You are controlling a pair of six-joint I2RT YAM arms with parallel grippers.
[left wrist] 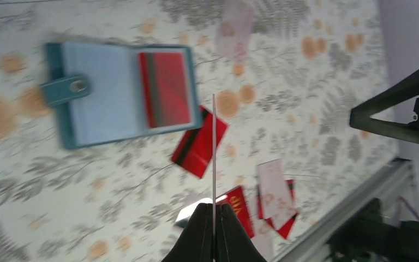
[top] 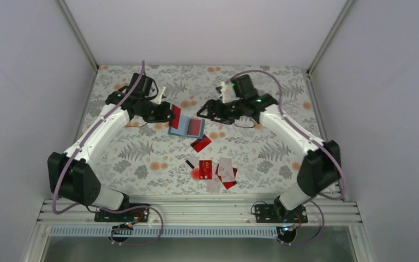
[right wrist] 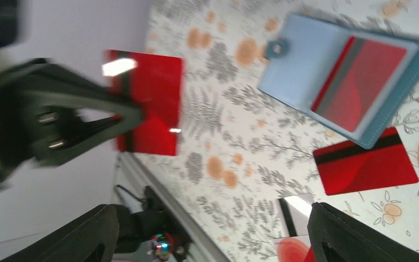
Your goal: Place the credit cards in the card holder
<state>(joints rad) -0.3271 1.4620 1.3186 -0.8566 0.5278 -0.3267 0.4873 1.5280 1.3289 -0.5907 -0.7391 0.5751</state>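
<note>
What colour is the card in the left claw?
Red card, dark stripe; right wrist view shows it best.

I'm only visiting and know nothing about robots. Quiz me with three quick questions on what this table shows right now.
1. True or false: the open teal rectangular card holder already contains a red striped card.
2. Which gripper pinches a flat red plastic card: A left gripper, B right gripper?
3. Fill in: the right gripper's jaws stand ____.
Key: 1 true; 2 A; 3 open.
</note>
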